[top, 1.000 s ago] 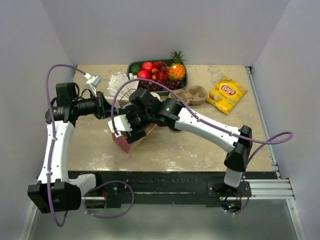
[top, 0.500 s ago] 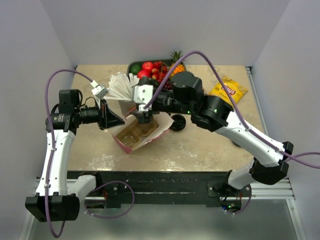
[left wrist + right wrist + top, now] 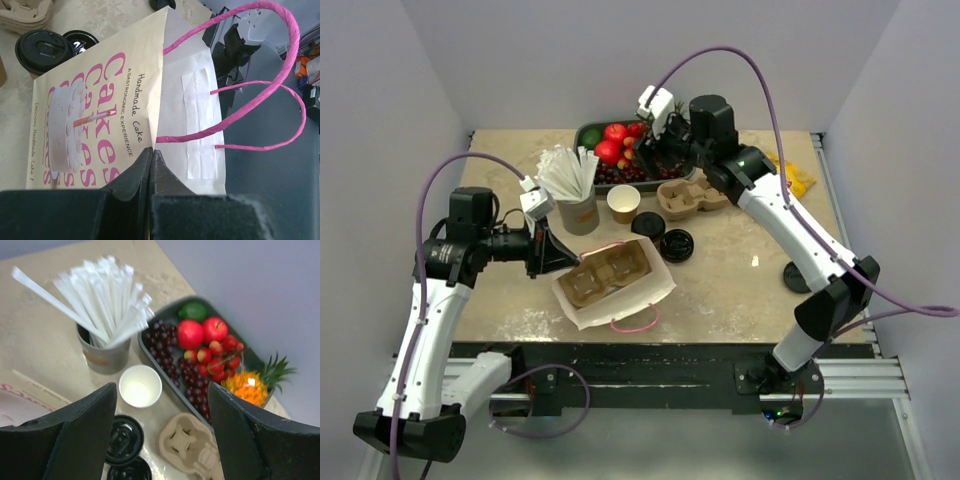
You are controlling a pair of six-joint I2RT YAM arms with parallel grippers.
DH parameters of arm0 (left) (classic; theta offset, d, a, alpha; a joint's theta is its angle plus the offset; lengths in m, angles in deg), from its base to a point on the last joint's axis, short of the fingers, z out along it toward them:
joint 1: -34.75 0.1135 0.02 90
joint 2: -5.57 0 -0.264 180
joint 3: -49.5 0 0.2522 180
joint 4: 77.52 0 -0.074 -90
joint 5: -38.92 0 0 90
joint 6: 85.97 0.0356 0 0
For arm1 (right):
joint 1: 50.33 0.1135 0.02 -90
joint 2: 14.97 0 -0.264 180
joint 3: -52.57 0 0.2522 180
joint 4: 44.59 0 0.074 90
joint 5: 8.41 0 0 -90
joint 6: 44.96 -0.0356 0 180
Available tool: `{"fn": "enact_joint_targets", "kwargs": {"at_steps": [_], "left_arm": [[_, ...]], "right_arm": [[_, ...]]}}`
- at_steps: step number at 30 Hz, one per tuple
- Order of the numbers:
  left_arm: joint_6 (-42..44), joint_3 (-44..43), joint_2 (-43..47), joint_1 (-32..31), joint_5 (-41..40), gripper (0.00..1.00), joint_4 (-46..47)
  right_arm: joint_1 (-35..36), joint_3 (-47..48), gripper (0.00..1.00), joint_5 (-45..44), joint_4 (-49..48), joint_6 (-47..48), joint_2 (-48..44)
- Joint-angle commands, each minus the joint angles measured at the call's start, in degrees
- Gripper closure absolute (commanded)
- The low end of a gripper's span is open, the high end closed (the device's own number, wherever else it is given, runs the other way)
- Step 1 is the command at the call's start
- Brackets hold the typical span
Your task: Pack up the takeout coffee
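Since the tan table (image 3: pixel 740 290) is the broadest thing before us, we begin there. Next comes the cream paper bag (image 3: pixel 612 308) with pink handles, near the front and left of centre. Its mouth is turned up, and we see a brown cup carrier (image 3: pixel 610 272) inside. The left gripper (image 3: pixel 151 152) is pinched tight on the bag's edge, paper caught between its fingers. At the far edge lies the fruit tray (image 3: pixel 169 316). The right gripper (image 3: pixel 162 390) hangs above that area, fingers spread wide with nothing between them. Beside the tray rests a spare stack of carriers (image 3: pixel 692 195), and further left a cup of wrapped straws (image 3: pixel 578 212). A lidless paper cup (image 3: pixel 623 203) stands between them. The takeout coffee (image 3: pixel 648 225) stands on the table just right of that cup, outside the bag, only its black lid showing. A loose black lid (image 3: pixel 677 245) lies just beside it.
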Motion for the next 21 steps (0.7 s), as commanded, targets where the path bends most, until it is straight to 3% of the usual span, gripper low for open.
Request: {"fn": "enact_joint_targets", "kwargs": {"at_steps": [1,8,12,21], "left_arm": [[1.7,0.5,1.1,-1.1,-1.4,1.0,-0.3],[1.1,-7.9,-3.1,-1.1,-6.0,1.0,-5.4],[3.7,-14.8,-7.9,-0.2,-8.6,1.0,-11.2],[8.0,-19.5,-14.5,3.1,-15.5,1.0,-15.8]], "right_arm": [[-6.6,-2.7,0.25,9.7,0.8,-0.8,1.3],[-9.1,5.0,0.2,20.4,14.2,16.3,12.9],[-8.9,9.2,0.19,23.9,21.5,20.5,18.0],[-8.7,5.8,0.18,25.6,22.2,24.8,19.8]]}}
